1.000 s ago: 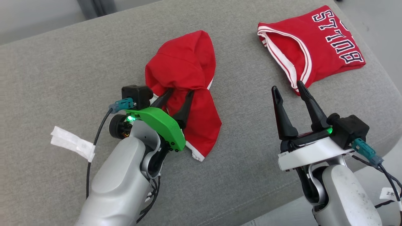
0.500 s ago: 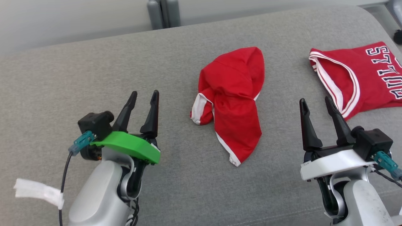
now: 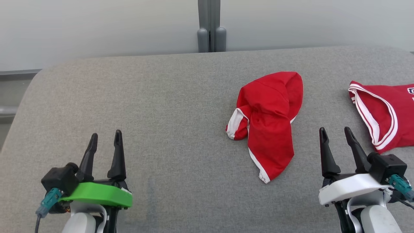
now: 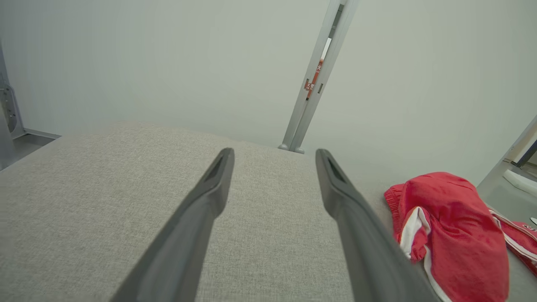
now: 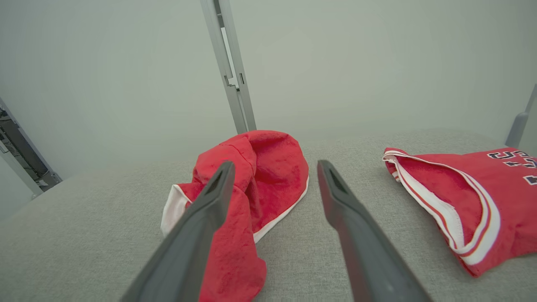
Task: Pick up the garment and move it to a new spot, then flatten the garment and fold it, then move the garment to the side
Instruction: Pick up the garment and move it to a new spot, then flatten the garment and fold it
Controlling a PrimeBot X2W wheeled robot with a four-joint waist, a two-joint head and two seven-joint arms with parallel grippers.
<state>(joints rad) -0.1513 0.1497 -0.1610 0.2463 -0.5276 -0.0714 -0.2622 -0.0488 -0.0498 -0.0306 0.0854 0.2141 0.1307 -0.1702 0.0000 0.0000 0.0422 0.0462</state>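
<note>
Since a second ago the left pincer has come away from the crumpled red garment. Back then its fingers were at the bunched cloth; now it sits at the lower left of the head view, well apart from it. The head camera has also swung, so the whole scene sits differently in that view.

Both pincers are spread, with nothing between the fingers. The left one hovers over bare grey fabric of the surface. The right pincer is at the lower right, fingers pointing away from the robot.

The garment lies loose on the surface, right of the middle, in a rumpled heap with white trim showing along its edges — nearer the right pincer than the left, and touched by neither. In the right wrist view it lies just beyond the fingertips, with the left finger crossing in front of it.

A second red jersey with white-striped edging and dark lettering lies flat further right, apart from the heap. A grey post stands against the pale wall behind the surface.
</note>
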